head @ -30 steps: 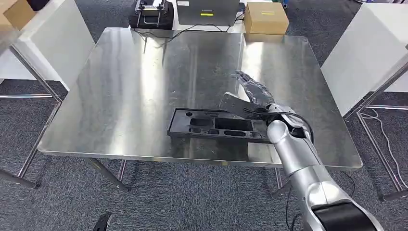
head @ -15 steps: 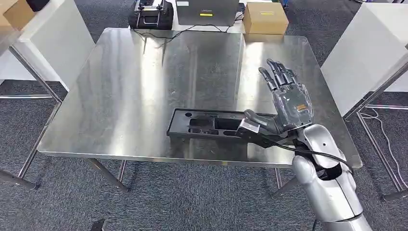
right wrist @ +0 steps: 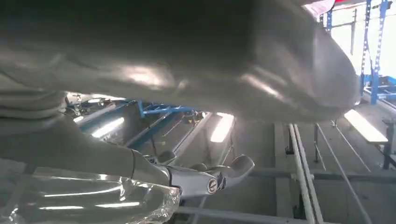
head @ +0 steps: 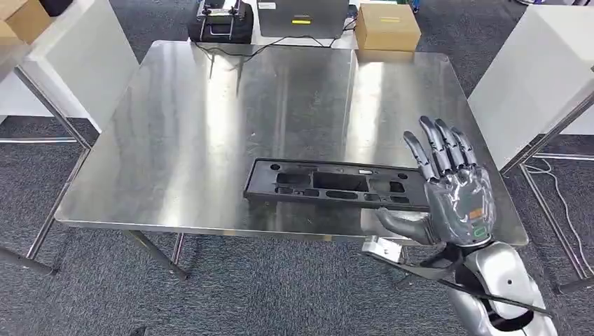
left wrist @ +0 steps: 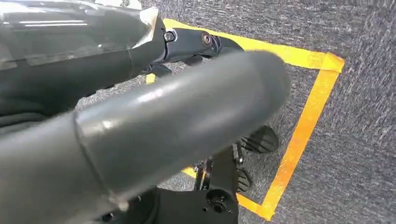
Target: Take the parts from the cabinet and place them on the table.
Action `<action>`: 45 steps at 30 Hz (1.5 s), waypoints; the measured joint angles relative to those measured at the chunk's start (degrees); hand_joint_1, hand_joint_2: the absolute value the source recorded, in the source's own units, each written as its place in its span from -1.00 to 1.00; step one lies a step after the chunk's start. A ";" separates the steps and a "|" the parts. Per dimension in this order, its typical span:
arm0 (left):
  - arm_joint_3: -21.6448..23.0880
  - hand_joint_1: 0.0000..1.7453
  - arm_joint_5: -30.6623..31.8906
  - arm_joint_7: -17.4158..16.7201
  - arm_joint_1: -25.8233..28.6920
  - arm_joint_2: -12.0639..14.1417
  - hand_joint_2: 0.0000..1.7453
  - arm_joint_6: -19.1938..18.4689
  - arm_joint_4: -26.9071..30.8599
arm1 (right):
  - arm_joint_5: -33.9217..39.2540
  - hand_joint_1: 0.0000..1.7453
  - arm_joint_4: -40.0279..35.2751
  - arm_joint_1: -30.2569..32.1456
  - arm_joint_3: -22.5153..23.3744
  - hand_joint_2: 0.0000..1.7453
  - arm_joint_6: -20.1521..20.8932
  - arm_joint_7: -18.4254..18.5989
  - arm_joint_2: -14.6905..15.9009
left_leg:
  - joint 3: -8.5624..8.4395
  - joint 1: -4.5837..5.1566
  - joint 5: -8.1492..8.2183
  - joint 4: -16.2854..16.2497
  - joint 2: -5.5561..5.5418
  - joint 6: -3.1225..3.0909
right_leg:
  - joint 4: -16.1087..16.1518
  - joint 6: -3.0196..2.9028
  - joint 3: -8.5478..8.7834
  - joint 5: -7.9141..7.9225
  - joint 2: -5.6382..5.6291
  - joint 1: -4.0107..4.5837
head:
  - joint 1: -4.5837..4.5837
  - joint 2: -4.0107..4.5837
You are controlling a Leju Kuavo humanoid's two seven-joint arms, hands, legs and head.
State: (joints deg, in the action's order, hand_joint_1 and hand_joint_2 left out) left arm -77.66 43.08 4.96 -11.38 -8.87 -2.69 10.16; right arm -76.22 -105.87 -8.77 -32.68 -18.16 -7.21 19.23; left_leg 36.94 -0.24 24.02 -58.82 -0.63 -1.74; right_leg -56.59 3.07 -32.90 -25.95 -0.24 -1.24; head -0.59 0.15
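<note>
Black part (head: 335,183) lies flat on table (head: 210,126) nr front edge. Right hand (head: 455,199) just beside its right end, raised, fingers spread, holding nothing.

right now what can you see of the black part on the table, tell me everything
The black part is a long, flat, rectangular frame, matte like moulded plastic, with several cutouts and slots along its length and a small white label near its far edge. It lies flat on the shiny steel table, close to the near edge and right of centre, long side running across the view. Nothing touches it; the right hand is raised beside its right end, fingers spread.
</note>
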 joint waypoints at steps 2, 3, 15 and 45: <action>-0.28 -1.00 -0.26 0.37 0.17 -0.05 -1.00 0.05 0.00 | 0.52 -1.00 -0.48 1.99 1.01 -1.00 -1.35 -0.94 0.15 | -0.07 0.14 0.06 -0.01 0.00 -0.11 | 0.00 0.15 0.10 -0.05 0.00 -0.12 | 0.00 0.00; -0.59 -1.00 -0.50 0.57 0.24 -0.05 -1.00 0.00 0.00 | 0.66 -1.00 -0.70 2.84 1.55 -1.00 -1.92 -1.36 0.15 | -0.08 0.20 0.11 -0.03 0.00 -0.21 | 0.00 0.19 0.11 -0.06 0.00 -0.28 | 0.02 0.00; -1.53 -1.00 -0.66 1.79 0.46 -0.35 -1.00 -0.41 0.00 | 0.44 -1.00 -2.36 9.83 5.40 -1.00 -4.96 -3.73 -0.26 | -1.06 0.25 -0.47 1.19 0.16 -2.31 | -17.53 0.08 -7.88 -8.04 0.09 -0.42 | 0.22 0.00; -4.05 -1.00 -1.73 3.52 0.81 -0.33 -1.00 -0.72 0.00 | 5.21 -1.00 -6.36 23.84 7.28 -1.00 -10.04 -3.95 0.02 | -3.77 0.04 1.83 1.13 0.62 -2.25 | -15.30 -0.94 -5.79 -8.28 0.37 -0.26 | 0.55 0.00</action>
State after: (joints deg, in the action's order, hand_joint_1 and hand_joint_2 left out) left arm -81.70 41.35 8.48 -10.57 -9.20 -3.41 10.16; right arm -71.01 -112.23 15.07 -25.40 -28.19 -11.17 19.26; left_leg 33.17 -0.20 25.84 -57.69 -0.01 -3.99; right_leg -71.89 2.14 -38.69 -34.23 0.13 -1.50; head -0.04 0.15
